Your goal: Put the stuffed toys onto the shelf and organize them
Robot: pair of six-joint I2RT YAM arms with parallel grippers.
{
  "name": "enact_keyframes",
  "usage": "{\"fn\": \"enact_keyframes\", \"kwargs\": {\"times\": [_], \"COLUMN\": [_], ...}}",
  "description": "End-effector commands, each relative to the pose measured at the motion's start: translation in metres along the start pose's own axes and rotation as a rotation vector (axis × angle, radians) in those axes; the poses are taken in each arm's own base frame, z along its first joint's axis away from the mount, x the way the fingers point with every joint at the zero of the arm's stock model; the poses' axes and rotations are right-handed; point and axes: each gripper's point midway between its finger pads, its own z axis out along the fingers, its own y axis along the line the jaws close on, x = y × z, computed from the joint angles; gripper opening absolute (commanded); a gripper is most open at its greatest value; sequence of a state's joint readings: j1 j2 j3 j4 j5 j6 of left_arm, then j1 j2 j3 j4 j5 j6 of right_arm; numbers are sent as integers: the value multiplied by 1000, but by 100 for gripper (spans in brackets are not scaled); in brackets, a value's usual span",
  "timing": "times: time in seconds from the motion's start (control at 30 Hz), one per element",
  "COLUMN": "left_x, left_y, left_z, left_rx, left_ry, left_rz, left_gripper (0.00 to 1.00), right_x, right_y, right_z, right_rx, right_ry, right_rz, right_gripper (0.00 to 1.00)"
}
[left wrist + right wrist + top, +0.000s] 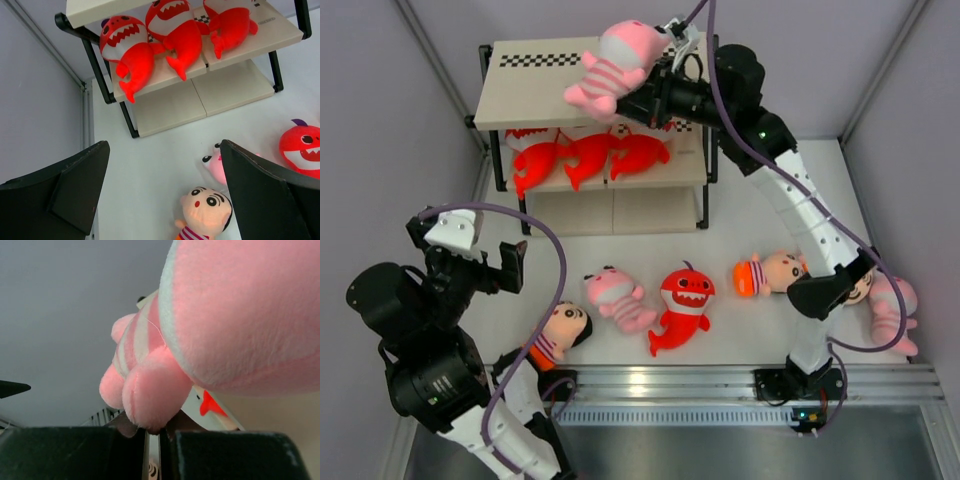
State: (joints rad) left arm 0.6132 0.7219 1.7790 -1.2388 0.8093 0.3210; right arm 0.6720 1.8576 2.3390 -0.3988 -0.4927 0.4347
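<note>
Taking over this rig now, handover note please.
Left tool: open, empty, above the white table's left side.
Right tool: shut on a pink striped baby plush, held over the top board of the three-tier shelf.
Done: three red-orange plush sharks on the middle board.
Left on the table: red-orange shark, pink baby, dark-haired boy doll by the left base, two boy dolls by the right arm, pink baby partly behind that arm.
</note>
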Motion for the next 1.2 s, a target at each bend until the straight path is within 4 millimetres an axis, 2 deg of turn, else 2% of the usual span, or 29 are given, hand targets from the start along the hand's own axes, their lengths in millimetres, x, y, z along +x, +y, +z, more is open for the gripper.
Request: {"fn": "enact_keyframes", "kwargs": {"times": [0.0, 0.03, 0.1, 0.2, 0.23, 0.37, 0.4, 0.43, 0.47, 0.5, 0.53, 0.57, 0.63, 0.67, 0.77, 0.8, 0.87, 0.9, 0.93, 0.97, 1.0, 1.03, 1.07, 1.17], "left_x": [11, 13, 15, 18, 19, 28, 29, 29, 30, 31, 31, 32, 34, 35, 39, 39, 41, 40, 42, 42, 43, 44, 45, 52], "left_y": [7, 8, 7, 6, 6, 6, 6, 6, 6, 4, 3, 2, 1, 1, 1, 2, 3, 2, 2, 3, 3, 3, 4, 7], "left_z": [7, 8, 8, 9, 10, 12, 12, 13, 13, 13, 14, 14, 16, 16, 16, 16, 17, 17, 17, 18, 18, 18, 18, 20], "left_rx": [-4, -4, 2, 8, 11, 15, 16, 19, 21, 27, 37, 42, 54, 56, 51, 50, 51, 50, 52, 54, 51, 49, 48, 31], "left_ry": [25, 31, 32, 36, 39, 56, 58, 58, 60, 59, 59, 59, 61, 61, 70, 71, 74, 72, 76, 78, 79, 82, 85, 104], "left_rz": [-6, -10, -9, -11, -16, -32, -32, -34, -37, -38, -42, -44, -50, -50, -51, -51, -54, -52, -57, -59, -59, -61, -63, -68], "left_gripper": [98, 98, 98, 98, 98, 98, 98, 98, 98, 98, 98, 98, 98, 98, 98, 98, 98, 98, 98, 98, 98, 98, 98, 98], "right_x": [-2, -5, -1, -3, -3, -3, -7, -7, -7, -14, -17, -22, -32, -39, -47, -56, -58, -66, -71, -66, -73, -78, -74, -78], "right_y": [-21, -39, -61, -85, -87, -115, -115, -118, -125, -121, -127, -123, -131, -127, -131, -123, -126, -112, -103, -101, -88, -75, -72, -61], "right_z": [-24, -31, -35, -43, -45, -58, -63, -66, -71, -78, -83, -91, -105, -113, -128, -135, -140, -144, -138, -135, -137, -129, -125, -116], "right_rx": [-7, 24, 67, 91, 77, 124, 133, 148, 171, 181, 207, 225, 293, 320, 415, 427, 509, 519, 550, 582, 601, 649, 664, 684], "right_ry": [67, 68, 81, 83, 87, 89, 81, 76, 72, 55, 44, 33, 3, -17, -55, -84, -109, -134, -156, -153, -185, -223, -223, -252], "right_rz": [98, 110, 131, 174, 187, 230, 225, 225, 224, 207, 193, 184, 150, 129, 90, 61, -14, -73, -179, -234, -304, -398, -420, -466], "right_gripper": [0, 0, 0, 1, 8, 23, 29, 42, 49, 54, 62, 64, 65, 65, 65, 65, 64, 65, 65, 64, 64, 64, 64, 64]}}
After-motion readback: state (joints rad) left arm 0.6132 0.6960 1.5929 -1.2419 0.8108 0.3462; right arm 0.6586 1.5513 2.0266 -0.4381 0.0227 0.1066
